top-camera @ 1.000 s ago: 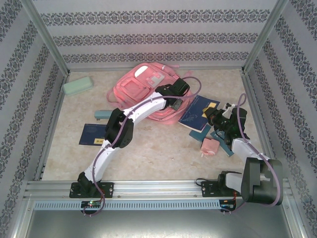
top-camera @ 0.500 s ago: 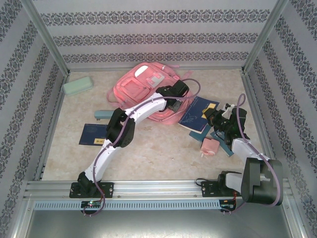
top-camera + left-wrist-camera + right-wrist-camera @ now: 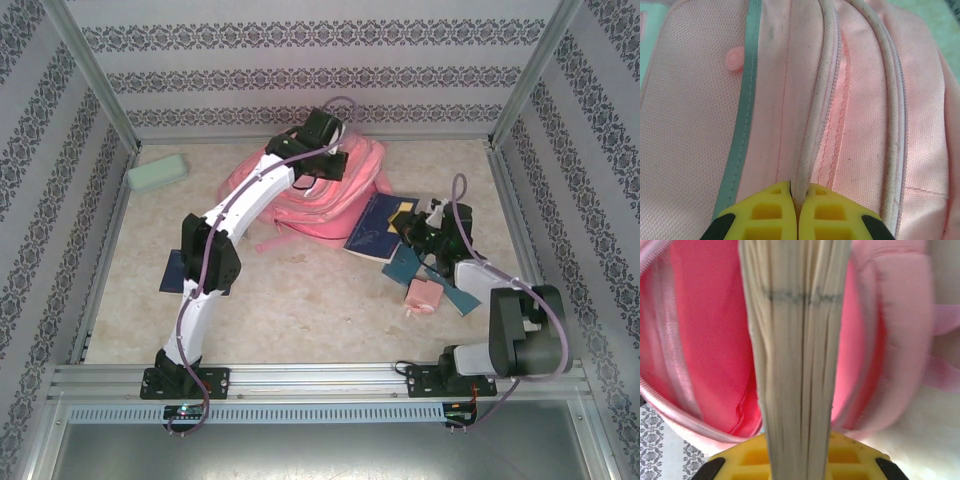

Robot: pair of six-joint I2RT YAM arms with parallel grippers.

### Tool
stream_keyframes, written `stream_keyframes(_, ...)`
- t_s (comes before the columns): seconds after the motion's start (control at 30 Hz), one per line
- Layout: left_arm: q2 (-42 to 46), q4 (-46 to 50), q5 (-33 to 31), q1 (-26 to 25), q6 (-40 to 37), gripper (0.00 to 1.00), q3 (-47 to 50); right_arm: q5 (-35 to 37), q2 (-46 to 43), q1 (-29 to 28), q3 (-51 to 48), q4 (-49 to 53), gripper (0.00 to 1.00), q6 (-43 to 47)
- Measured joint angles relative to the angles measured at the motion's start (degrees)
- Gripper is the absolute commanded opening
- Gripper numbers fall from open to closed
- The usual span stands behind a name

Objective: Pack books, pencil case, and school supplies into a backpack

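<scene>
The left gripper [image 3: 797, 212] is pinched shut on a pale piped seam of the backpack [image 3: 695, 125], at the bag's far end. The right gripper [image 3: 799, 460] is clamped on a navy book [image 3: 370, 228], whose page edges face the backpack's open mouth. The pencil case [image 3: 157, 173] lies well apart, at the table's far left.

Pink backpack [image 3: 340, 200] slumped by tabletop's far edge, mouth open; navy book [image 3: 370, 228] just right; mint pencil case [image 3: 157, 173] far-left corner.
</scene>
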State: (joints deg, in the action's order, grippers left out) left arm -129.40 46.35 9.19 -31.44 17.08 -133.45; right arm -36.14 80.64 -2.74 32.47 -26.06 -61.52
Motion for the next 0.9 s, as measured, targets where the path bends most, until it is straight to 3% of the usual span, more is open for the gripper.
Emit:
stream_keyframes(0.4, 0.1, 0.2, 15.3, 6.3, 6.7, 0.00, -3.1, 7.2, 21.4, -9.2, 17.7, -11.6, 0.00, -8.9)
stream_keyframes(0.6, 0.1, 0.4, 18.5, 6.7, 9.0, 0.00, -4.3, 11.3, 32.3, -13.1, 28.1, -16.2, 0.00, -14.4)
stream_keyframes(0.9, 0.1, 0.5, 20.4, 6.7, 10.4, 0.00, -4.7, 18.2, 43.7, -18.2, 42.2, -14.3, 0.02, -17.6)
